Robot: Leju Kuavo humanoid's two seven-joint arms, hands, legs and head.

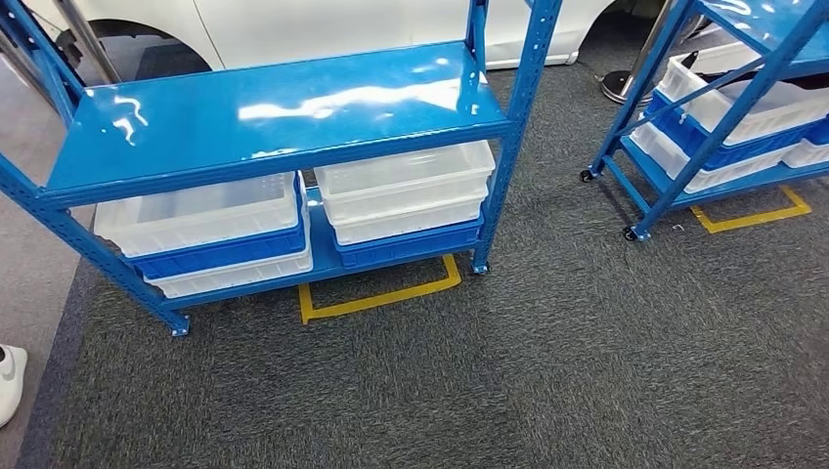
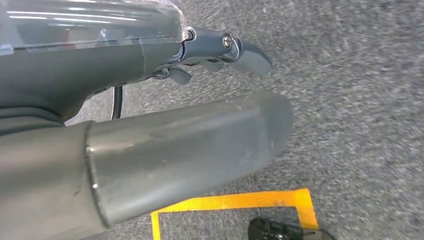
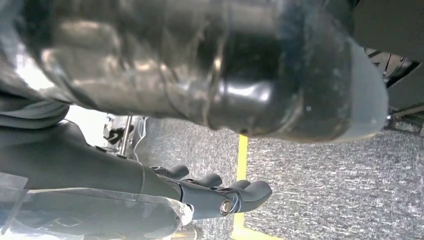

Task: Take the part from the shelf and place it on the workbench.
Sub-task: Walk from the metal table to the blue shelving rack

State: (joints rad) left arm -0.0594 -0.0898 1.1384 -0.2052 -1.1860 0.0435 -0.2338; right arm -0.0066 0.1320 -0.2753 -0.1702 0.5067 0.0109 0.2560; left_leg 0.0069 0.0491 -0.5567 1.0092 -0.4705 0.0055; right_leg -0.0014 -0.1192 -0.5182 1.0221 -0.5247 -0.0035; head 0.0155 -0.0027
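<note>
A blue metal shelf (image 1: pixel 274 107) stands ahead on grey carpet, and its top board is bare and glossy. On its lower board sit two stacks of white bins (image 1: pixel 406 176) and blue bins (image 1: pixel 225 254); I cannot make out a part in them. My left hand (image 2: pixel 170 130) hangs over the carpet, thumb and fingers (image 2: pixel 245 55) apart, holding nothing. My right hand (image 3: pixel 165 185) also hangs free, its thumb (image 3: pixel 280 75) well away from the lightly bent fingers (image 3: pixel 250 192), with nothing in it.
A second blue shelf (image 1: pixel 723 98) with white and blue bins stands at the right on casters. Yellow floor tape (image 1: pixel 381 293) marks each shelf's spot. A person's white shoe (image 1: pixel 10 381) is at the left edge. A white car (image 1: pixel 342 24) is behind the shelf.
</note>
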